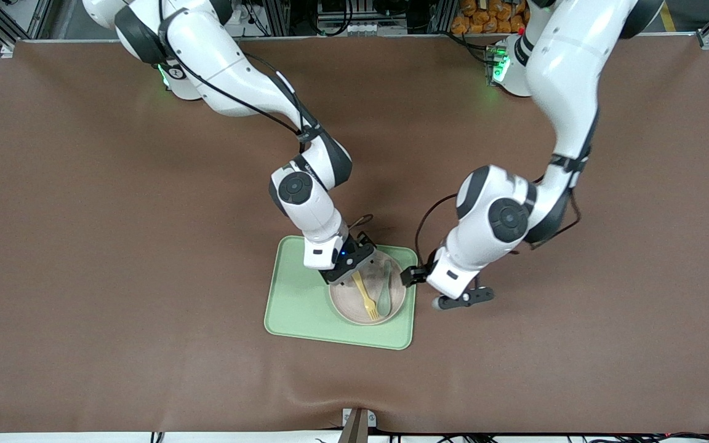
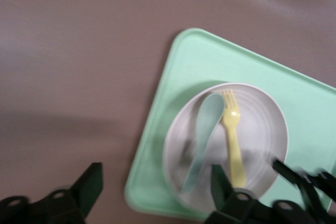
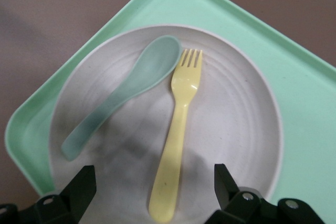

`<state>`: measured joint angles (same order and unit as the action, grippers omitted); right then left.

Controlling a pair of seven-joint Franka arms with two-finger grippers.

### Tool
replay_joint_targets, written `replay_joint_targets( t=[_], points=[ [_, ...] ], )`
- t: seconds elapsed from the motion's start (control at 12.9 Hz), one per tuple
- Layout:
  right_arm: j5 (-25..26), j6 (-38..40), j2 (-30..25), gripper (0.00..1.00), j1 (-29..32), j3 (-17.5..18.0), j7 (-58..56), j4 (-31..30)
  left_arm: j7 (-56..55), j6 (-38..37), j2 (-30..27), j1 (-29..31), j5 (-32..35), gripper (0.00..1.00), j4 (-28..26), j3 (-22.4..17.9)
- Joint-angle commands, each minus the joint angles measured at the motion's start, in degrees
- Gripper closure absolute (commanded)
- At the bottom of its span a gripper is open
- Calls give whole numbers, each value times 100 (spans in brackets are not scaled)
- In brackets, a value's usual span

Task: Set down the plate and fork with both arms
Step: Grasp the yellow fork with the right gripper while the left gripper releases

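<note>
- In the front view you see the light-green tray (image 1: 296, 307) just below the centre of the frame on the brown table (image 1: 114, 246). The plate (image 1: 354, 311) sits on the tray, at the end toward the left arm.
- The fork (image 1: 366, 298) lies inside the plate, tines pointing toward the front camera. A grey-green spoon (image 1: 385, 294) lies beside it, on the side toward the left arm, the two close together.
- The right hand (image 1: 364, 271) hangs over the plate's upper edge in the front view, above the fork's handle end. The arm hides the fingers there.
- The right wrist view shows you what the front view hides: two dark fingers (image 3: 79, 190) spread wide at the lower edge of the frame, one on each side of the fork (image 3: 178, 124) handle, pinching nothing. The spoon (image 3: 123, 93) lies tilted, its bowl next to the tines, and the plate (image 3: 247, 129) fills the centre.
- The left hand (image 1: 407, 277) hovers over the tray's edge beside the plate, lower right of centre in the front view.
- The left wrist view shows its fingers (image 2: 89, 187) spread apart at the bottom edge, holding nothing. The plate (image 2: 262, 135), fork (image 2: 233, 140), spoon (image 2: 202, 140) and tray (image 2: 210, 56) appear at right.
</note>
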<state>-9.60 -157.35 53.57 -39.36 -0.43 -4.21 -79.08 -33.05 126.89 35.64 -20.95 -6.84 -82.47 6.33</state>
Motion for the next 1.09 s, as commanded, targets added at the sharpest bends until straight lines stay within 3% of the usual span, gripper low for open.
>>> replay_joint_targets(
  t=[0.0, 0.08, 0.16, 0.31, 0.54, 0.78, 1.01],
  points=[
    [116, -375, 435, 27, -19, -62, -106, 349, -123, -1119, -924, 134, 324, 0, -226, -53],
    [212, -375, 444, 37, -19, -149, -115, 349, -36, -1497, -1188, 344, 332, 0, -226, -26],
    [283, -384, 435, 55, -19, -150, -107, 323, 226, -1840, -1417, 555, 315, 0, -226, 17],
    [257, -462, 435, 100, -54, -150, -71, 296, 466, -2368, -1865, 723, 289, 0, -226, 0],
    [204, -393, 129, 100, -2, -150, 505, 69, 554, -3002, -2481, 978, 324, 0, -199, 9],
    [195, -209, -731, 100, 68, -141, 1613, -625, 721, -3564, -3008, 1031, 315, 0, -199, -35],
    [195, 178, -1216, 100, 375, -150, 2746, -1081, 896, -3995, -3501, 1154, 289, 0, -208, -35]
  ],
)
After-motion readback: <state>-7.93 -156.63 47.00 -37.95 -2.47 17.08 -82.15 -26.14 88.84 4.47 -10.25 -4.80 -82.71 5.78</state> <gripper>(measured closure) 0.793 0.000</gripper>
